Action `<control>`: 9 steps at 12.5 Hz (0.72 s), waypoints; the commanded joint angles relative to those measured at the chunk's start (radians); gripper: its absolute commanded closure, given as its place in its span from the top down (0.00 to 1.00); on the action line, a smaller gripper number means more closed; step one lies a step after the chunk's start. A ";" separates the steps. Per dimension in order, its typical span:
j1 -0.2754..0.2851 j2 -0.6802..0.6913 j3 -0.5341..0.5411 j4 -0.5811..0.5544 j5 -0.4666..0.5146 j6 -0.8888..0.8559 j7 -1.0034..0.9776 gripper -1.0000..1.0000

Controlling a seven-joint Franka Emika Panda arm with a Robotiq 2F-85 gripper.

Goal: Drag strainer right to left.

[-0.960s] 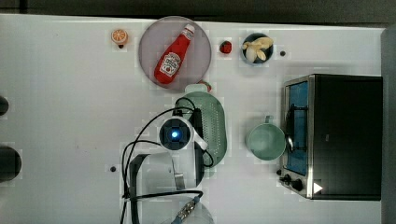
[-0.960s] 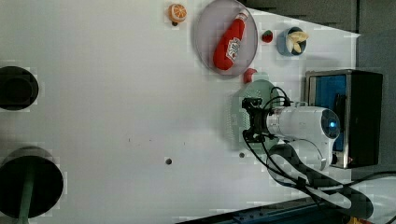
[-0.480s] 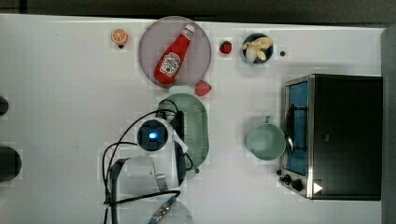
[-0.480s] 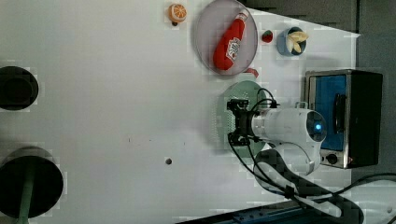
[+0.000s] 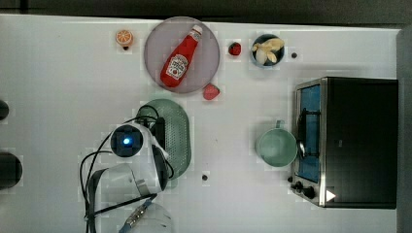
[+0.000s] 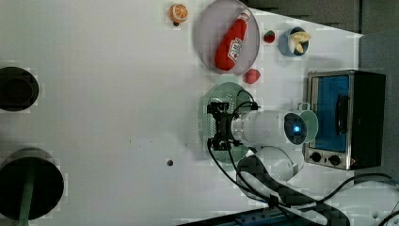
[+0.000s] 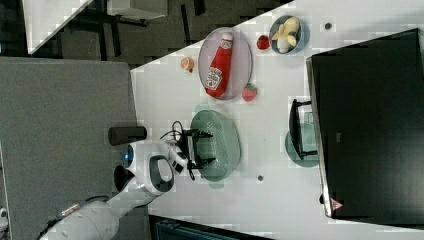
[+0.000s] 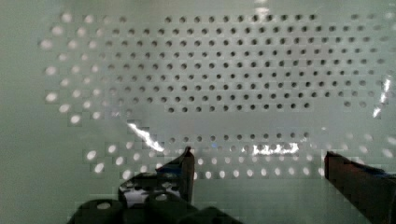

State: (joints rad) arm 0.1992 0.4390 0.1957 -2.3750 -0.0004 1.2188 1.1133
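Note:
The pale mint-green strainer (image 5: pixel 179 141) lies oblong on the white table, just below the plate in the top view. It also appears in the left view (image 6: pixel 227 93) and the right view (image 7: pixel 223 142). My gripper (image 5: pixel 159 134) reaches down into it from the top view's left, near the strainer's left wall. The jaws stand wide open, spread along the strainer's length (image 6: pixel 217 127) (image 7: pixel 202 143). In the wrist view the holed base of the strainer (image 8: pixel 233 79) is close, with the dark fingertips (image 8: pixel 187 163) low against it and nothing between them.
A grey plate (image 5: pixel 206 58) with a ketchup bottle (image 5: pixel 180 58) sits above the strainer, and a strawberry (image 5: pixel 211 91) lies close to its upper right corner. A round mint cup (image 5: pixel 276 147) and a toaster oven (image 5: pixel 359 141) stand at the top view's right. Black objects (image 5: pixel 9 170) sit at the left edge.
The arm and the strainer have slid together toward the top view's left, away from the cup. The jaws stay spread.

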 commanded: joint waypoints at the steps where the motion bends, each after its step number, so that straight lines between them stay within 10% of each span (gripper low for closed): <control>1: 0.062 0.006 -0.006 0.064 -0.002 -0.030 0.082 1.00; 9: 0.175 0.095 -0.005 0.227 -0.001 -0.105 0.258 1.00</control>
State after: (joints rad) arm 0.3281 0.5459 0.1611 -2.1660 -0.0131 1.1182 1.2920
